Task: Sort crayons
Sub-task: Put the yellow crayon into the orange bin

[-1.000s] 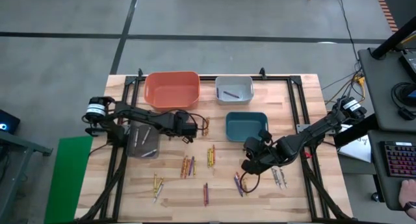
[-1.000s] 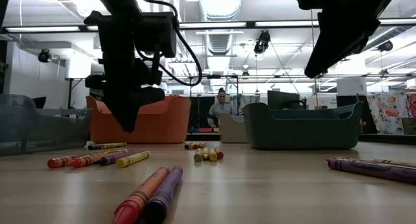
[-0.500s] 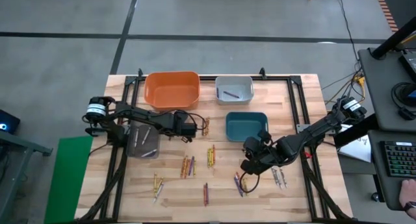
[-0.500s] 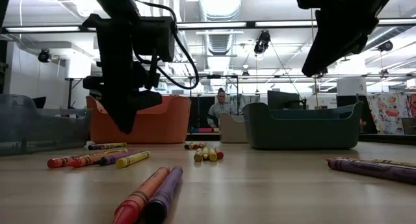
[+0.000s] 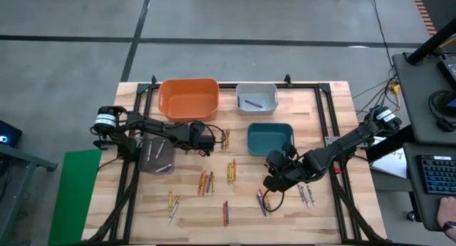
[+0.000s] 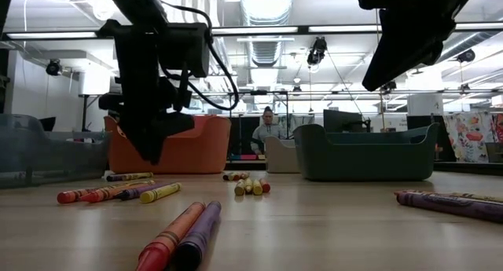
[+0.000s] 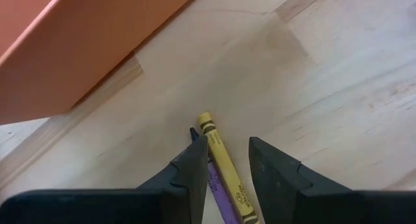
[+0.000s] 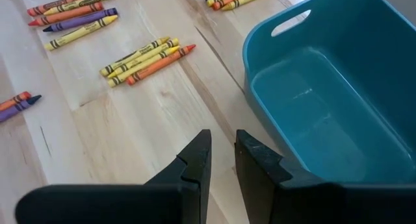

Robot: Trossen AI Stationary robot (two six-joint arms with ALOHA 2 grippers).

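Crayons lie on the wooden table in small groups: near the orange bin (image 5: 225,137), at mid table (image 5: 231,170), (image 5: 206,182), and along the near edge (image 5: 172,202), (image 5: 226,212), (image 5: 261,202), (image 5: 306,195). My left gripper (image 5: 208,143) is open and hovers above the table. In the left wrist view a yellow crayon (image 7: 223,164) shows between its fingers, with a purple one (image 7: 214,185) beside it, both lying flat. My right gripper (image 5: 273,180) hangs above the table just near of the teal bin (image 5: 271,137), its fingers (image 8: 200,156) a narrow gap apart and empty.
An orange bin (image 5: 189,96) and a pale grey bin (image 5: 256,96) holding two crayons stand at the far edge. A dark grey bin (image 5: 157,155) with crayons in it stands at the left, under my left arm. A person shows far behind the table (image 6: 269,130).
My left gripper has barely moved, staying above the table. The crayons have not moved.
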